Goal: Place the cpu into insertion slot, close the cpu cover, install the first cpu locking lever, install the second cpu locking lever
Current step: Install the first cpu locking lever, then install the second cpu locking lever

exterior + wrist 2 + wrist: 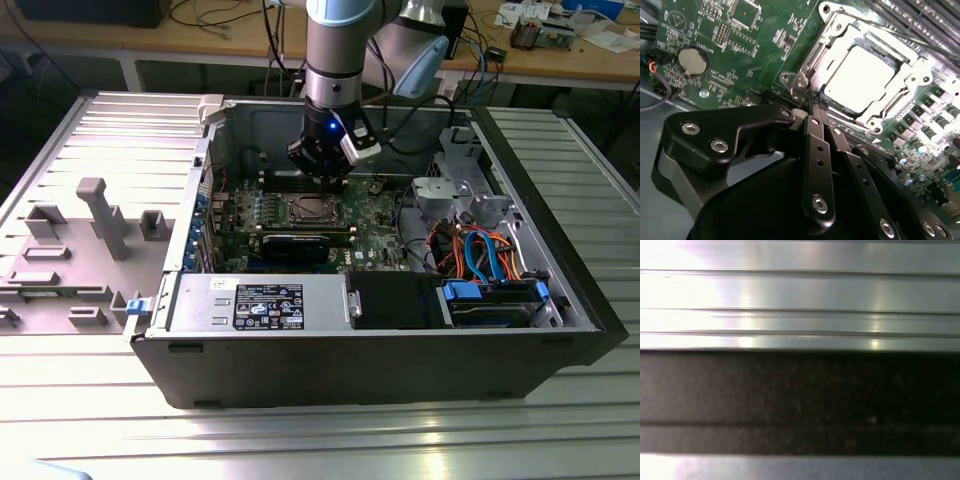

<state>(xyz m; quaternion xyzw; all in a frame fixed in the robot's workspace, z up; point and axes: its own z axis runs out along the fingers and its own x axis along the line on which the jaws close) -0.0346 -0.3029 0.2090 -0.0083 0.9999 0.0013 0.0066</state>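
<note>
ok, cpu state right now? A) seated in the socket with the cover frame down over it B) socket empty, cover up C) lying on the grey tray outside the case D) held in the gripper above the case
A: in the second wrist view the cpu sits in the insertion slot with the cpu cover lying flat around its silver top, and the gripper is shut at the socket's corner.

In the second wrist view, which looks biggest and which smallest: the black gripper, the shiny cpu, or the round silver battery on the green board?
1. Gripper: largest by far, though it sits closest to the camera.
2. Cpu: mid-sized, seated under the cpu cover.
3. Round battery: smallest.
</note>
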